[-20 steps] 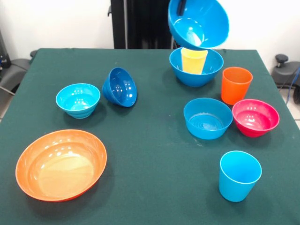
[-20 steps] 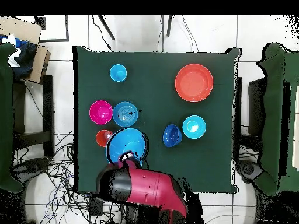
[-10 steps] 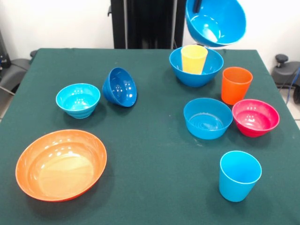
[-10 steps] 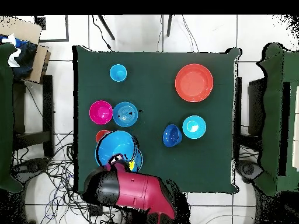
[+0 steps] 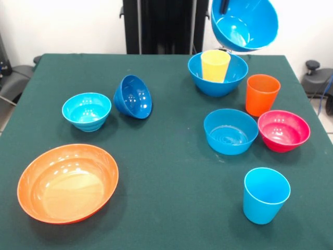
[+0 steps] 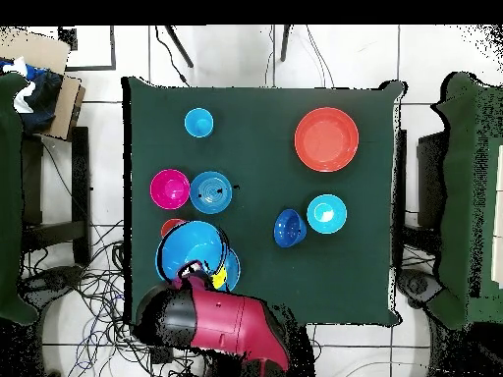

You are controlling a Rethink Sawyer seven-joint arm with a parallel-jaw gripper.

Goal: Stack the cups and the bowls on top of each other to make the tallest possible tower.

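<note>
Going by the front view: the wide bowl (image 5: pixel 67 182) is sitting in the table's near-left corner. Behind it, by the left edge, the left bowl (image 5: pixel 86 111) is standing upright. The tipped bowl (image 5: pixel 133 97) is lying on its side just to its right.

Over by the far edge, right of centre, the back bowl (image 5: pixel 217 74) is holding the inner cup (image 5: pixel 215 65). The lifted bowl (image 5: pixel 244 23) is hanging tilted in the air above and to the right of them.

The side cup (image 5: pixel 262 94) is standing just right of the back bowl. In front of it, the middle bowl (image 5: pixel 230 131) and right bowl (image 5: pixel 283 130) are sitting side by side. The right bowl is the one nearer the right edge. The front cup (image 5: pixel 266 195) is standing toward the near-right corner.
</note>
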